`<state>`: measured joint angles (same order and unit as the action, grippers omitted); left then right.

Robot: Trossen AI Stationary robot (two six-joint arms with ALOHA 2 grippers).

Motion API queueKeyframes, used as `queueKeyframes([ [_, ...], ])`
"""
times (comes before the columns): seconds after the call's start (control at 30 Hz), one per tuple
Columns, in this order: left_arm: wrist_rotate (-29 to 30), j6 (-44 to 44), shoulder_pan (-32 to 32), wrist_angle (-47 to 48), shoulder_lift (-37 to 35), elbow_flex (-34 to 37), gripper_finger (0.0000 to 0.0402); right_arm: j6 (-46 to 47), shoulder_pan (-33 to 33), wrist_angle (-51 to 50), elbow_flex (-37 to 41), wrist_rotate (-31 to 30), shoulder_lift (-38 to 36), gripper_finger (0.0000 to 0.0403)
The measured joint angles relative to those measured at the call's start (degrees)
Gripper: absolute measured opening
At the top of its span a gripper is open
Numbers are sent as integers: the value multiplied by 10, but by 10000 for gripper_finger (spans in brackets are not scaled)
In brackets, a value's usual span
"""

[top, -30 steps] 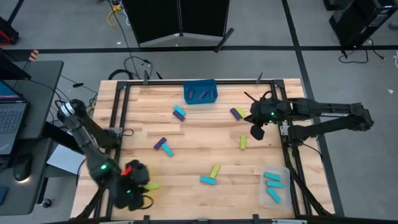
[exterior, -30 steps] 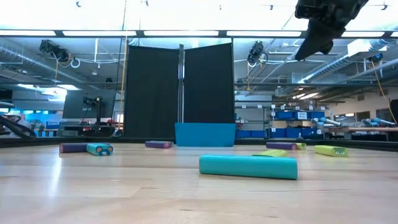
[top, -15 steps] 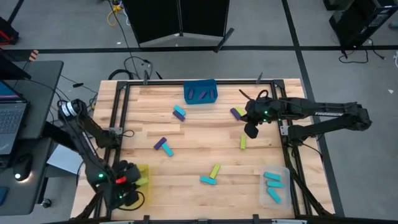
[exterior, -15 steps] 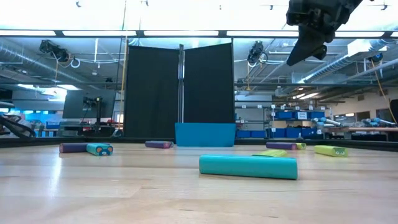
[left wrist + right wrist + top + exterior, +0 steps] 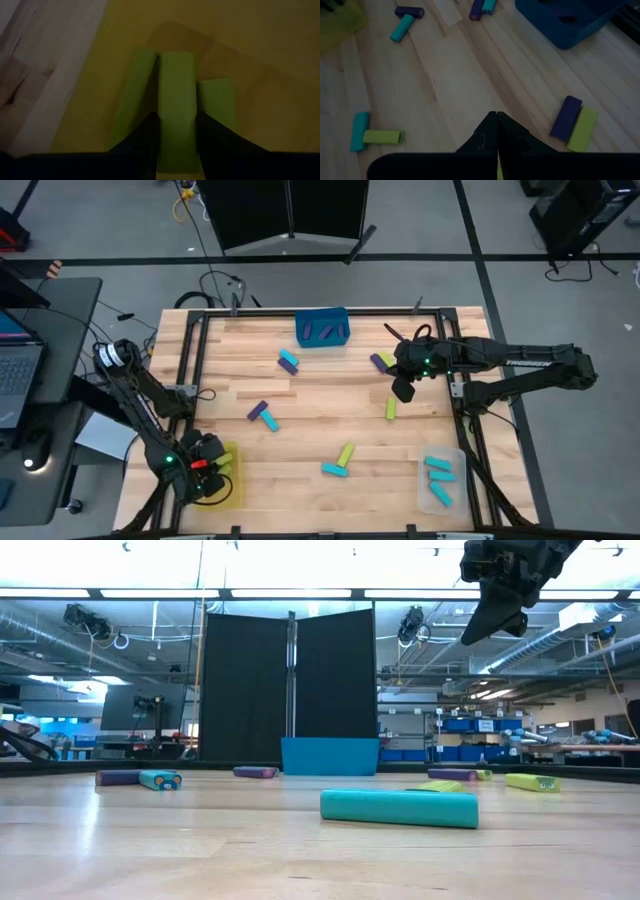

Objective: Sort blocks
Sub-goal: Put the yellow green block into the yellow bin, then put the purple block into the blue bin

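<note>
Overhead view: even, bright illumination; the table (image 5: pixel 320 420) casts no strong shadow, and the arms leave only soft, short ones. Low view: long ceiling light strips (image 5: pixel 300 593) glare white across the top; the near tabletop is blurred, the far room sharper, and the table's far edge bows slightly. Both wrist views are dim, with a dark cast. In the left wrist view, the lime blocks (image 5: pixel 176 100) appear soft and out of focus.

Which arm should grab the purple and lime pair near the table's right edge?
Right. Its gripper hangs shut just beside that pair; the left gripper is over the yellow bin, holding a lime block.
</note>
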<state>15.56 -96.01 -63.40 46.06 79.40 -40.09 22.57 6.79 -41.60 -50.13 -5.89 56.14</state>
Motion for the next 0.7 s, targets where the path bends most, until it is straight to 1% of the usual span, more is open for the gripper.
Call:
queueKeyframes([
  [0.27, -18, 1, 0, -7, 0, 1, 108, -1, 0, 0, 0, 0, 0, 7],
  [0.3, -20, 1, 0, -8, 0, 1, 120, -2, 0, 0, 0, 0, 0, 7],
  [0.43, -31, 2, 0, -12, 0, -4, 201, -6, 3, 0, 0, 0, 0, 8],
  [0.5, -30, 2, 0, -9, 0, -14, 224, -11, 7, 0, 0, 1, 0, 8],
  [0.6, -30, 1, 0, 11, 0, -39, 229, -27, 15, 0, 0, 13, 0, 8],
  [0.7, -29, 0, 3, 47, 0, -79, 214, -43, 27, 9, 0, 41, 0, 8],
])
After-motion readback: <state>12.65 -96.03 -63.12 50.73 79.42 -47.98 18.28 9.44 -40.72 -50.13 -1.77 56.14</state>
